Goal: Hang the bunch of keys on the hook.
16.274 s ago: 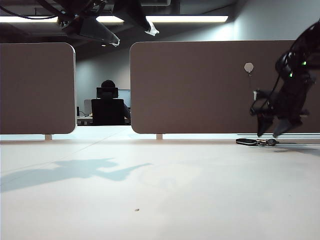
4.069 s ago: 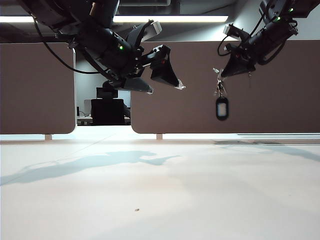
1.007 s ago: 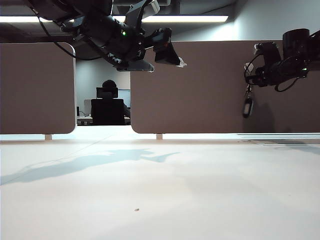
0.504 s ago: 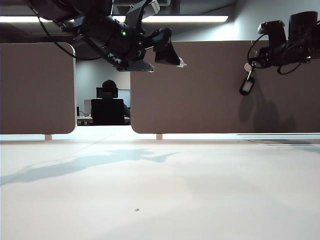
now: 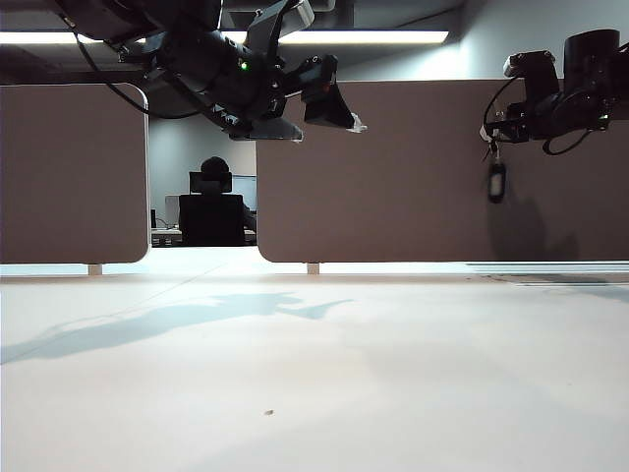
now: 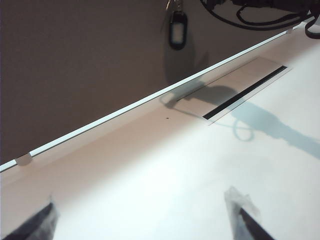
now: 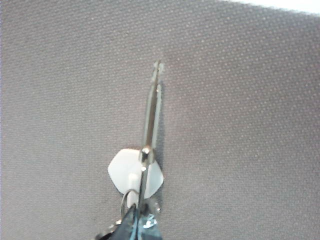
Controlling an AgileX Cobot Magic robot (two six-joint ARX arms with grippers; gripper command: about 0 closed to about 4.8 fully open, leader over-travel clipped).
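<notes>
The bunch of keys hangs against the brown partition at the upper right. Its black fob [image 5: 496, 182] [image 6: 177, 30] dangles straight down below my right gripper [image 5: 494, 136]. In the right wrist view that gripper [image 7: 140, 226] is shut on one silver key [image 7: 152, 110], which stands up edge-on in front of the white hexagonal hook [image 7: 125, 172]. A key ring [image 7: 126, 199] loops at the hook's peg, but I cannot tell whether it rests on it. My left gripper [image 5: 327, 126] [image 6: 140, 225] hovers high left of centre, open and empty, well away from the keys.
The brown partition panel [image 5: 393, 177] stands along the table's far edge, with a second panel [image 5: 69, 172] at the left and a gap between them. A cable slot [image 6: 247, 92] is set into the table below the keys. The white table [image 5: 314, 374] stretches in front.
The right gripper has lifted the keys off the table and brought them to the hook's place. The fob swung and now hangs straight. The left arm has moved too.
</notes>
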